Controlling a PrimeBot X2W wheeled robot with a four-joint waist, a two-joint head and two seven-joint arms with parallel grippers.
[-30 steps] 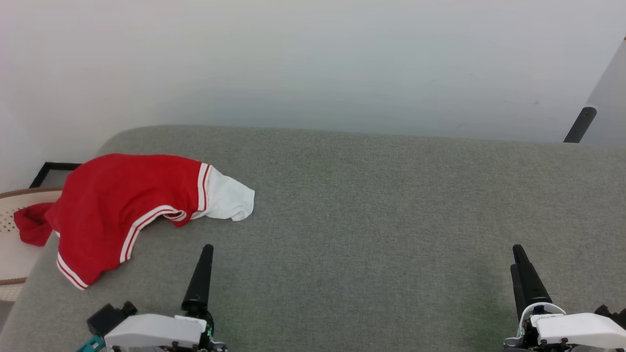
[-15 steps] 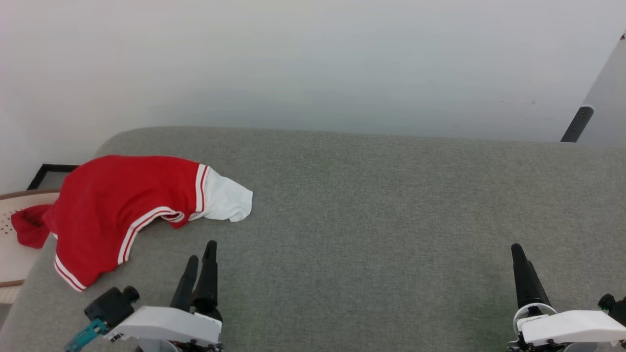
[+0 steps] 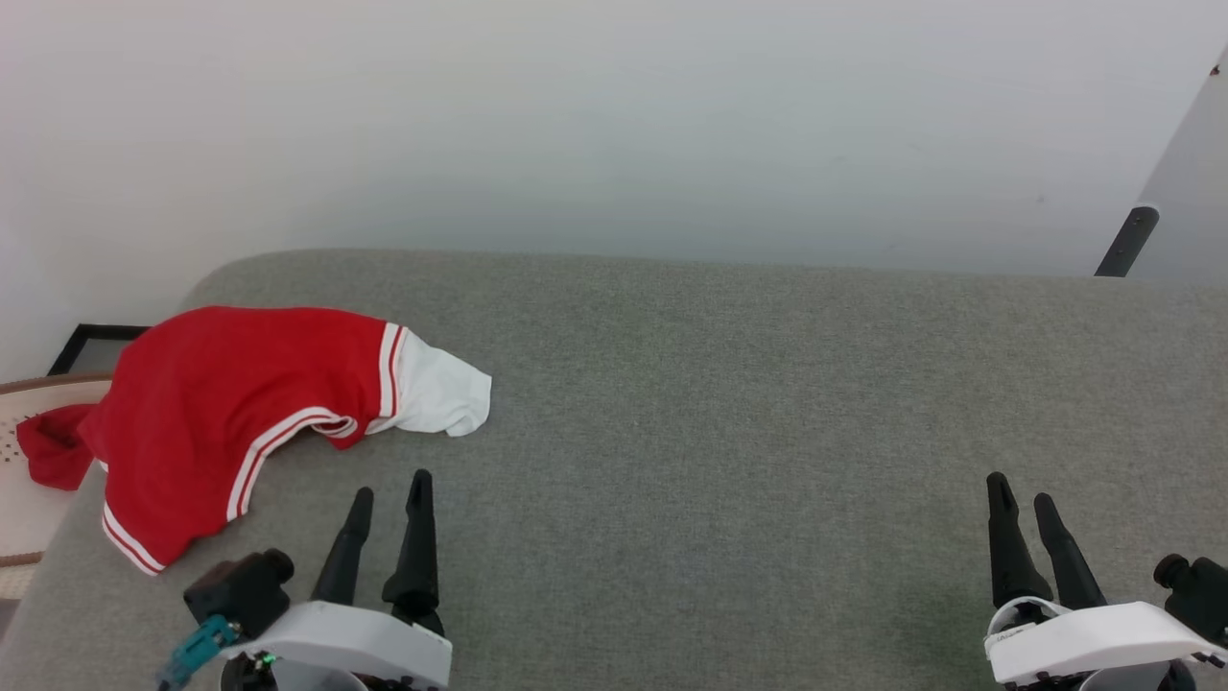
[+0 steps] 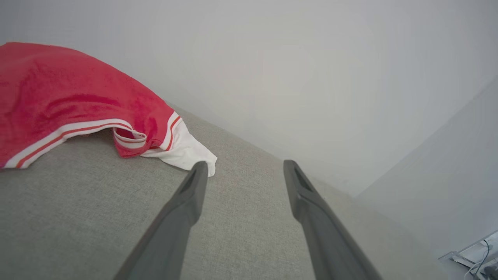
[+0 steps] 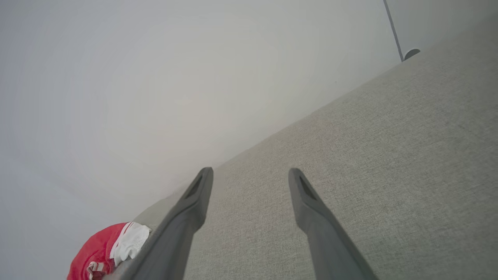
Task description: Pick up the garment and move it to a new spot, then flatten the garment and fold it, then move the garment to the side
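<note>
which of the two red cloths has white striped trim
The large garment lying on the grey surface, with a white sleeve; the small cloth at its left end is plain red.

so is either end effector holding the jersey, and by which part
Nothing is held. The left end effector and right end effector are both open and empty; the red jersey lies apart from them on the grey cushion.
</note>
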